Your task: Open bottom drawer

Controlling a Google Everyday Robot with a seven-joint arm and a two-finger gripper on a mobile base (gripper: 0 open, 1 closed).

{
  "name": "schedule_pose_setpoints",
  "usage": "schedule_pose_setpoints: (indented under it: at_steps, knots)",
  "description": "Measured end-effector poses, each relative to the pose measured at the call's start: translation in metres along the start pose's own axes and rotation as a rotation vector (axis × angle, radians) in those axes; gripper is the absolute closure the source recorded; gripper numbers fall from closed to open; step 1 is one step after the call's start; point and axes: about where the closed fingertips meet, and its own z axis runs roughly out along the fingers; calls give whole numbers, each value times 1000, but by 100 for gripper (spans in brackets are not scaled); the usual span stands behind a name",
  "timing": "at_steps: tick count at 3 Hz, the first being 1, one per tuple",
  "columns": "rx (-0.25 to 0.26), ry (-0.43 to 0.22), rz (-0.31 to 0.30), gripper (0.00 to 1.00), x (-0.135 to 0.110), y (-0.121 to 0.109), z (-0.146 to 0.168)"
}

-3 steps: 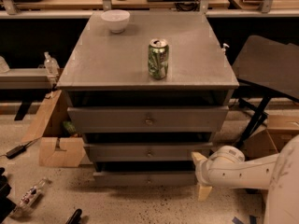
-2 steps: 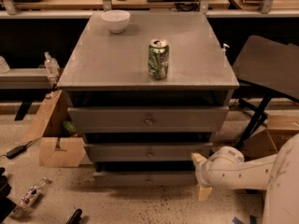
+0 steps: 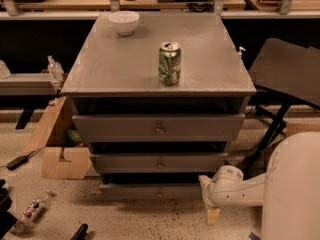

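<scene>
We found the gripper (image 3: 207, 199) low beside the right end of the bottom drawer (image 3: 145, 191), its fingers spread apart and holding nothing. That drawer sat lowest in the grey cabinet (image 3: 125, 59), near the floor.

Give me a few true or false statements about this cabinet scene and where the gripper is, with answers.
1. The green can stands upright on the cabinet top. True.
2. The white bowl touches the can. False: it sits apart, at the back left.
3. The gripper is low, by the right end of the bottom drawer. True.
4. The gripper rests on the cabinet top. False: it is down beside the bottom drawer.
</scene>
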Motion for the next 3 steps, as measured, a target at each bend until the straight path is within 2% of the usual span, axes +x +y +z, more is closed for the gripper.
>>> schedule_pose_setpoints:
  at_steps: [1,2,3]
  knots:
    - [-6,6,-13,0,-6,1,29]
    - [-4,10,-16,0,-12,-6,73]
    - [-6,28,-16,0,-12,-11,99]
